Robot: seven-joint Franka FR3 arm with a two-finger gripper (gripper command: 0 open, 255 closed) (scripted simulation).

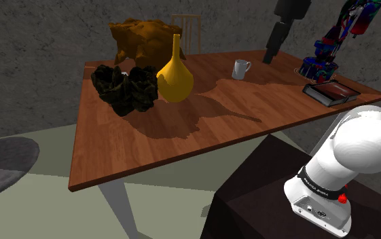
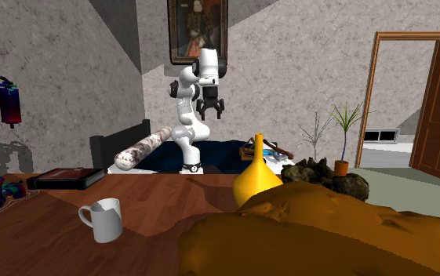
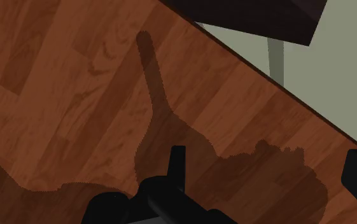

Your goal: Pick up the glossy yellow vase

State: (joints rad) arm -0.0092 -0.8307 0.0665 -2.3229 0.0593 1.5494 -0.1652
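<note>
The yellow vase, round-bellied with a long thin neck, stands upright on the wooden table. It shows again in the second exterior view, past the brown lump. My black gripper hangs well above the table, off to the shoulder view's right of the vase and beyond the white mug. In the second exterior view the gripper points down with its fingers apart. The wrist view shows the gripper open over bare wood, with the vase's shadow under it and nothing between the fingers.
A dark lumpy object touches the vase's left side and an orange-brown lump sits behind it. A white mug, a book and a colourful object stand to the right. The dark stand adjoins the table's near edge.
</note>
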